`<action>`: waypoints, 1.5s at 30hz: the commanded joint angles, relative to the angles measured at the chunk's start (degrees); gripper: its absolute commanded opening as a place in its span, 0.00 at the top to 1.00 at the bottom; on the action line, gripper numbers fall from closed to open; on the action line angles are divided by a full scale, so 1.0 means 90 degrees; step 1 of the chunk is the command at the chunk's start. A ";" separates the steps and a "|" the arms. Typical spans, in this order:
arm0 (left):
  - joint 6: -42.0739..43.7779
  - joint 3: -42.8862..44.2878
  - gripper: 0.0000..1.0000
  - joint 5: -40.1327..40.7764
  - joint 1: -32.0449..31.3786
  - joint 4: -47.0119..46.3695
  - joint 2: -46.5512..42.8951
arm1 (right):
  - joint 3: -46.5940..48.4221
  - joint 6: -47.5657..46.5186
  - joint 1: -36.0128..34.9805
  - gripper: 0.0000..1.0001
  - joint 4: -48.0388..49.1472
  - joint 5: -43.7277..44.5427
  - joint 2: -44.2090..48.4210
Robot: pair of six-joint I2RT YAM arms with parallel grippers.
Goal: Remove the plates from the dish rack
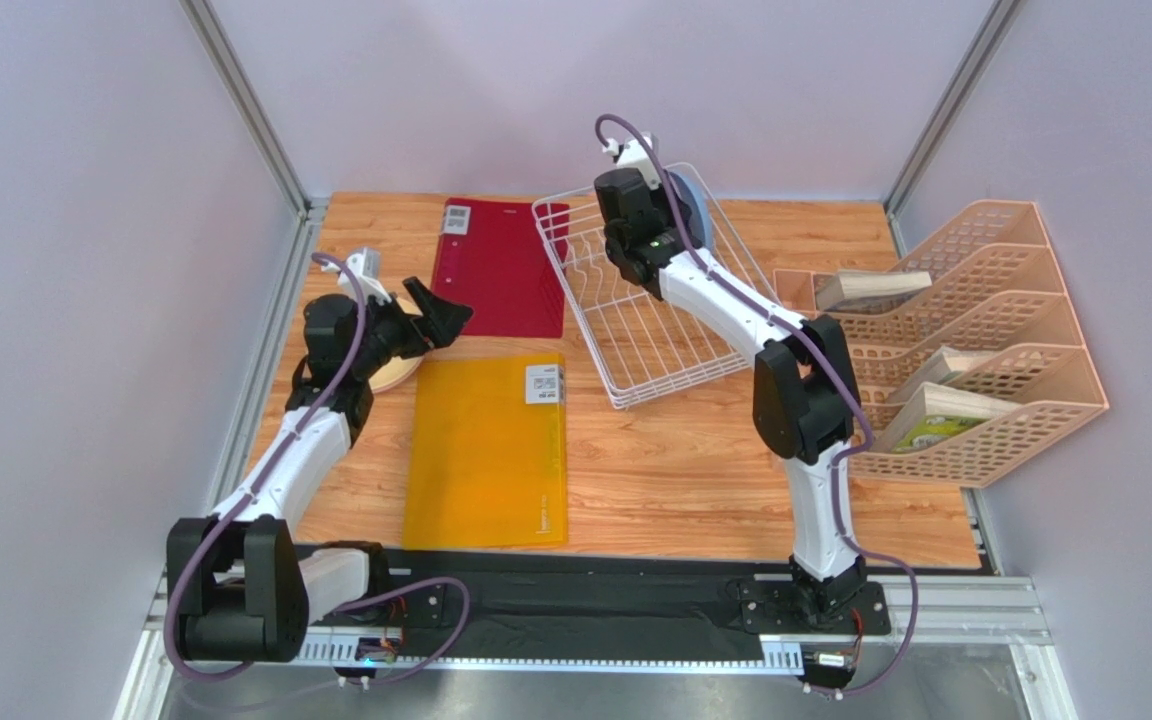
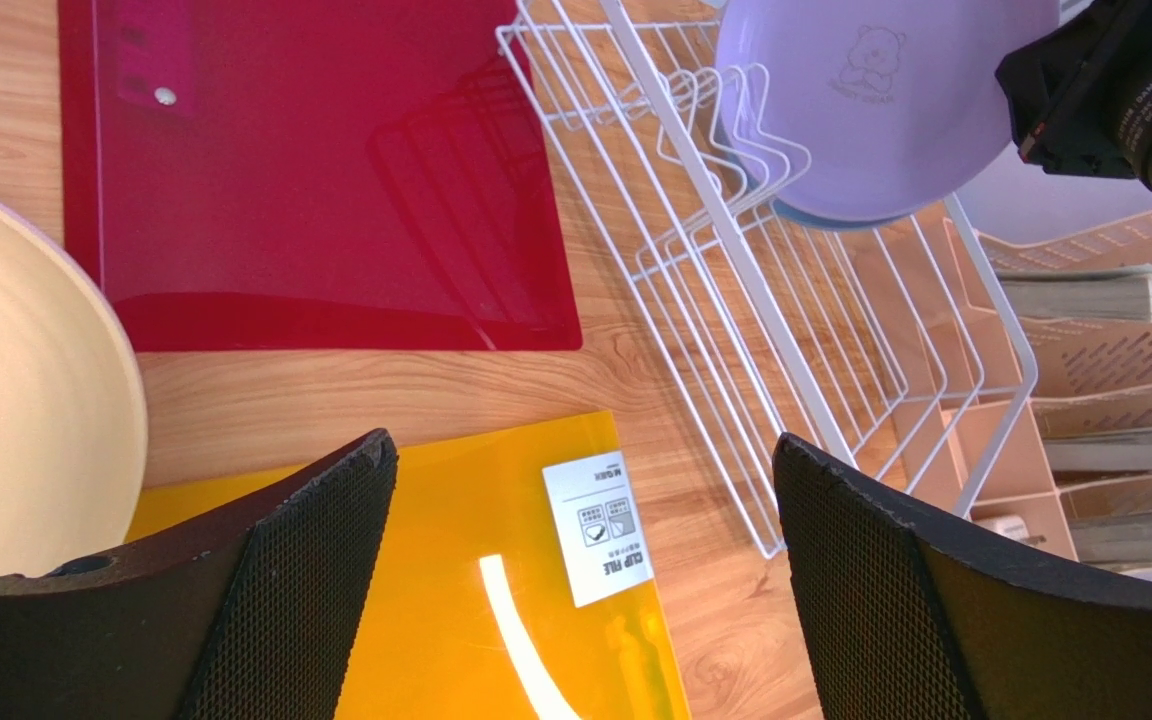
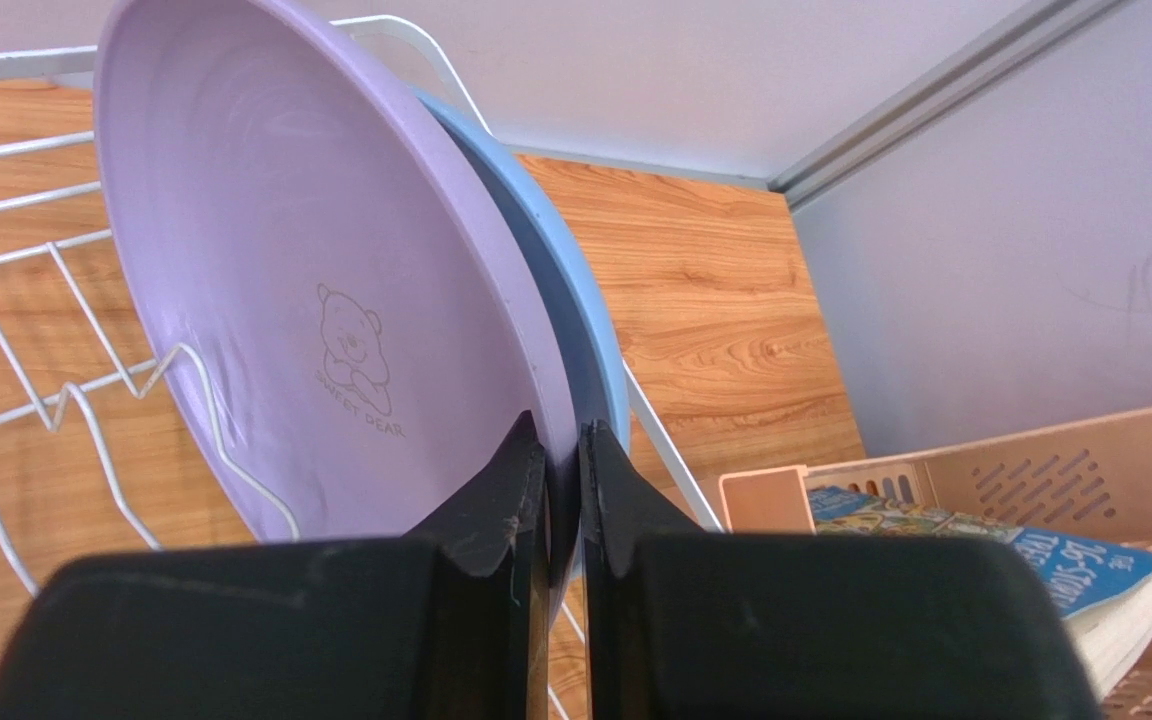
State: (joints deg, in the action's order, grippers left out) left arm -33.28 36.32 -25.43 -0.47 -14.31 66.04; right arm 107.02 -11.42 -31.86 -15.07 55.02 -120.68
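The white wire dish rack (image 1: 642, 323) sits at the back middle of the table. A lavender plate (image 3: 312, 270) stands on edge in it, with a light blue plate (image 3: 575, 323) right behind. My right gripper (image 3: 555, 450) is shut on the lavender plate's rim. It hangs over the rack's far end in the top view (image 1: 662, 225). A cream plate (image 1: 394, 371) lies on the table at the left. My left gripper (image 1: 444, 312) is open and empty just right of it, above the red folder's front left corner. The pink plate is not in view.
A red folder (image 1: 500, 267) lies flat left of the rack, and the yellow folder (image 1: 488, 450) lies in front of it. A peach lattice file organiser (image 1: 973, 353) holding books stands at the right. Grey walls close in both sides.
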 commanded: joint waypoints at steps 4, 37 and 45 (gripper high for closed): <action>-0.0013 0.0418 0.00 0.0111 -0.0192 -0.0071 0.0201 | -0.0270 -0.0878 0.0034 1.00 0.1947 0.0800 0.0812; -0.0541 0.0857 0.00 0.0325 -0.1129 -0.1203 0.0884 | -0.2711 0.3211 0.0004 1.00 -0.0680 -0.5026 0.4180; -0.0521 0.1004 0.00 0.0501 -0.1403 -0.1428 0.1294 | -0.3404 0.3807 -0.0005 1.00 -0.0152 -0.5957 0.4493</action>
State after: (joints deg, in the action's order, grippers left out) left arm -37.43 42.72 -21.85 -12.43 -23.05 75.70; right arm 76.97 17.67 -31.75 -23.29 8.12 -84.14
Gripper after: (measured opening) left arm 0.993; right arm 0.083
